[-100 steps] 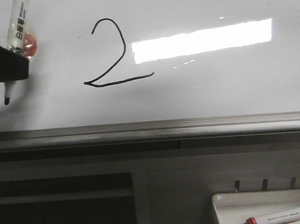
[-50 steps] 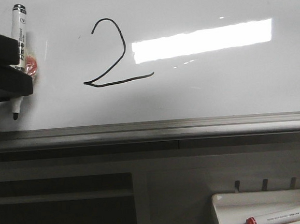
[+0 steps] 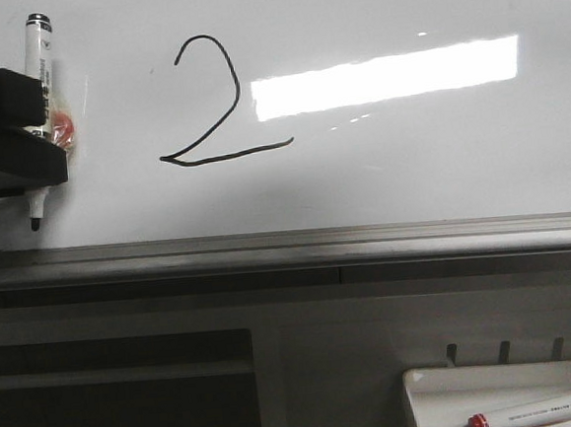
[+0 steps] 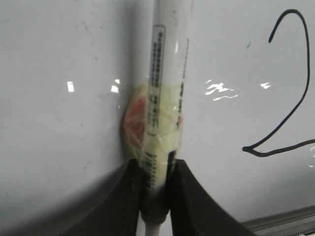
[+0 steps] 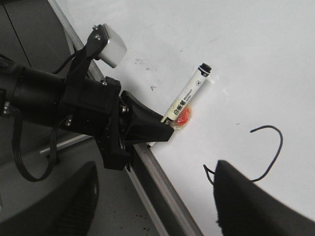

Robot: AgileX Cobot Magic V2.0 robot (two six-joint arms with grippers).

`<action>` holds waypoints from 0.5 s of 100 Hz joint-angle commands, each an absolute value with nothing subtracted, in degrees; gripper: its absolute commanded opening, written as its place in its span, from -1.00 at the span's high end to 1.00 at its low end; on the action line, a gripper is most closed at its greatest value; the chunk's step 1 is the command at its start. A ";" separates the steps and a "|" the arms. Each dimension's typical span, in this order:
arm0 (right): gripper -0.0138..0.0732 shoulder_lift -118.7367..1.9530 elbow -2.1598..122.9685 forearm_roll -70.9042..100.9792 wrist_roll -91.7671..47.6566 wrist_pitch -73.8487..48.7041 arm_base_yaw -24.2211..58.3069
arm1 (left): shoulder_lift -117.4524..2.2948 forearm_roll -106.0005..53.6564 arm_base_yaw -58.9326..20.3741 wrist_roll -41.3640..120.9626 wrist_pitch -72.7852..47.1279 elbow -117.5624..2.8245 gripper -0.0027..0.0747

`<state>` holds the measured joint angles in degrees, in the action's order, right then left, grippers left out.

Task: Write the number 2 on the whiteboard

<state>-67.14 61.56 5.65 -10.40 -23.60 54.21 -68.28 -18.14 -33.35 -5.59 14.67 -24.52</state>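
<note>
A thin black number 2 (image 3: 220,105) with a curled top hook and a long base stroke stands on the glossy whiteboard (image 3: 410,164). My left gripper (image 3: 24,135) is at the far left of the front view, shut on a white marker (image 3: 38,104) wrapped in yellowish tape, held upright with its black tip (image 3: 36,223) down, just above the grey bottom rail (image 3: 288,245). In the left wrist view the fingers clamp the marker (image 4: 165,98), with the 2 (image 4: 290,98) off to one side. My right gripper (image 5: 157,206) is open and empty and looks at the left arm (image 5: 74,108), the marker (image 5: 184,101) and the 2 (image 5: 268,147).
A bright rectangular light reflection (image 3: 384,77) lies on the board right of the 2. A small white tray (image 3: 512,393) at the lower right holds a second marker with a red end (image 3: 543,411). Grey cabinet fronts (image 3: 308,370) sit below the rail.
My left gripper has moved down along the board's left edge with the marker, from tilted to upright; its tip now hangs close above the rail. The 2 is unchanged.
</note>
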 commanded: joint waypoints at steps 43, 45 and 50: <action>-0.33 -65.40 63.76 5.10 -10.85 -20.19 54.11 | -67.63 -18.42 -33.14 -6.19 20.54 -26.24 0.36; -0.33 -65.40 63.76 5.10 -10.85 -20.19 54.11 | -67.63 -18.42 -33.14 -6.19 20.54 -26.24 0.34; -0.33 -65.40 63.76 5.10 -10.85 -20.19 54.11 | -67.63 -18.42 -33.14 -6.19 20.54 -26.24 0.30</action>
